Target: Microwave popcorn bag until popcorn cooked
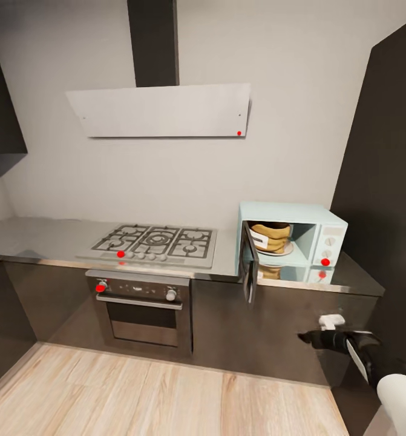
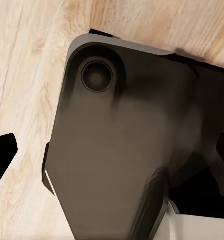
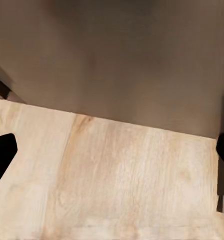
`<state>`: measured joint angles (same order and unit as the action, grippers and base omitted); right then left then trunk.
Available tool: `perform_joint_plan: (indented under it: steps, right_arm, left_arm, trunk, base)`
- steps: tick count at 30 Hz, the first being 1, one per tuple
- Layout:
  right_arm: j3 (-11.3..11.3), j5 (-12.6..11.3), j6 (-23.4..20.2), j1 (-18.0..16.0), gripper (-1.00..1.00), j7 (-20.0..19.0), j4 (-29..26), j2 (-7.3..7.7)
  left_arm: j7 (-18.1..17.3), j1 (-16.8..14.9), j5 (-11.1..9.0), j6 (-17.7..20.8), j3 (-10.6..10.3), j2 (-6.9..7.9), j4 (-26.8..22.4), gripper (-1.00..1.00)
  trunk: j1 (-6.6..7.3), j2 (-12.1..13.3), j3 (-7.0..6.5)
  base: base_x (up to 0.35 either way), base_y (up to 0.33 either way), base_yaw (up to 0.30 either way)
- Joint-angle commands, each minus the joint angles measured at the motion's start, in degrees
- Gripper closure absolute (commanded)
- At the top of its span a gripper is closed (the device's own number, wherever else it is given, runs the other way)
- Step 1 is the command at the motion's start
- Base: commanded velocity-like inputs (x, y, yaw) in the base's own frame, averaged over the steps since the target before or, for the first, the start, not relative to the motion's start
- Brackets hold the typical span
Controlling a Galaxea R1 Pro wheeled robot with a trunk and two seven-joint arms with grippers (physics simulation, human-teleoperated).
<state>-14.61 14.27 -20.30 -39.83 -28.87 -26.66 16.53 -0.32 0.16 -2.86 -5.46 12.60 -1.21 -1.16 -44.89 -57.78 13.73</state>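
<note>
- Pale-blue microwave (image 1: 299, 233) stands on the steel countertop (image 1: 45, 239), right of the gas hob (image 1: 154, 242); its dark door (image 1: 248, 266) is swung open.
- Orange-brown popcorn bag (image 1: 270, 236) sits inside the microwave on a white plate (image 1: 285, 250).
- Right gripper (image 1: 314, 339) hangs low before the dark cabinets (image 1: 275, 327), well below the microwave; its fingers stand spread, holding nothing.
- Left gripper (image 2: 112, 150): two dark fingers show, spread wide, above the robot's base (image 2: 122, 150) and the wood floor (image 2: 26, 75).

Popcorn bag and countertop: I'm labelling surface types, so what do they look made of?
The popcorn bag looks like soft orange-brown cloth: matte, slumped, with a rolled rim and a white label. The countertop looks like brushed steel or similar, smooth and light grey; beside the microwave it mirrors the casing faintly. Being a render, both are guesses.
</note>
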Motion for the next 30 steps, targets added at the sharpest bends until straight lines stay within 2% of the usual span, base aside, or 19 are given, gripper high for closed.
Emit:
perform_joint_plan:
  steps: [1,2,3,5,6,7,9,12,15,17,24,27,30]
  right_arm:
    - [-0.5,0.7,-0.2,0.4,-1.0,-0.4,1.5,-0.07]
    - [-0.5,0.8,-0.1,0.5,-1.0,-0.3,2.8,-0.08]
    - [-0.5,1.1,1.5,0.9,-1.0,0.7,9.4,-0.13]
    - [-0.4,1.1,4.6,1.0,-1.0,3.1,15.7,-0.24]
    - [-0.4,1.2,6.7,1.0,-1.0,4.7,19.1,-0.35]
    - [-0.4,1.2,10.8,1.1,-1.0,7.3,24.3,-0.45]
    - [-0.4,1.1,14.0,1.4,-1.0,9.2,26.9,-0.59]
    - [-0.4,1.1,16.3,5.4,-1.0,10.7,28.4,-1.28]
    - [-0.4,1.1,16.6,7.3,-1.0,12.0,28.5,-2.42]
    - [-0.4,1.0,16.7,10.2,-1.0,13.5,28.6,-3.03]
    - [-0.5,0.8,20.2,23.9,-1.0,14.5,28.6,-4.6]
    - [-0.5,0.7,20.6,27.0,-1.0,14.5,28.6,-4.97]
    - [-0.5,0.7,21.2,27.8,-1.0,14.5,28.7,-5.07]
  left_arm:
    - [0.0,0.0,-0.3,-0.1,0.1,-0.02,-0.1,-1.0]
    - [0.0,0.0,-0.3,-0.1,0.1,-0.02,-0.1,-1.0]
    - [0.0,0.0,-0.3,-0.1,0.1,-0.02,-0.1,-1.0]
    - [0.0,0.0,-0.3,-0.1,0.1,-0.02,-0.1,-1.0]
    - [0.0,0.0,-0.4,-0.1,0.1,-0.02,-0.1,-1.0]
    - [0.0,0.0,-0.4,-0.1,0.1,0.01,-0.1,-1.0]
    - [0.0,0.0,-0.4,-0.1,0.2,0.02,-0.1,-1.0]
    - [0.0,0.0,-0.4,0.0,0.2,0.06,-0.1,-1.0]
    - [0.0,0.0,-0.4,-0.1,0.2,0.07,-0.1,-1.0]
    - [0.0,0.0,-0.4,0.0,0.2,0.07,-0.1,-1.0]
    - [0.0,0.0,-0.4,-0.1,0.1,0.07,-0.1,-1.0]
    - [0.0,0.0,-0.4,-0.1,0.1,0.05,-0.1,-1.0]
    - [0.0,0.0,-0.4,-0.1,0.1,0.01,-0.1,-1.0]
  trunk:
    - [0.0,0.0,0.05]
    - [0.0,0.0,0.05]
    - [0.0,0.0,0.05]
    - [0.0,0.0,0.05]
    - [0.0,0.0,0.05]
    - [0.0,0.0,0.05]
    - [0.0,0.0,0.05]
    - [0.0,0.0,0.05]
    - [0.0,0.0,0.05]
    - [0.0,0.0,0.05]
    - [0.0,0.0,0.05]
    - [0.0,0.0,0.05]
    - [0.0,0.0,0.05]
  base:
    - [-0.003,0.0,0.0]
    - [-0.002,0.0,0.0]
    - [0.0,0.0,0.0]
    - [0.0,0.0,0.0]
    - [0.0,0.0,0.0]
    - [0.0,0.0,0.0]
    - [0.0,0.0,0.0]
    - [0.0,0.0,0.0]
    - [0.0,0.0,0.0]
    - [0.0,0.0,0.0]
    - [0.0,0.0,0.0]
    - [0.0,0.0,0.0]
    - [0.0,0.0,0.0]
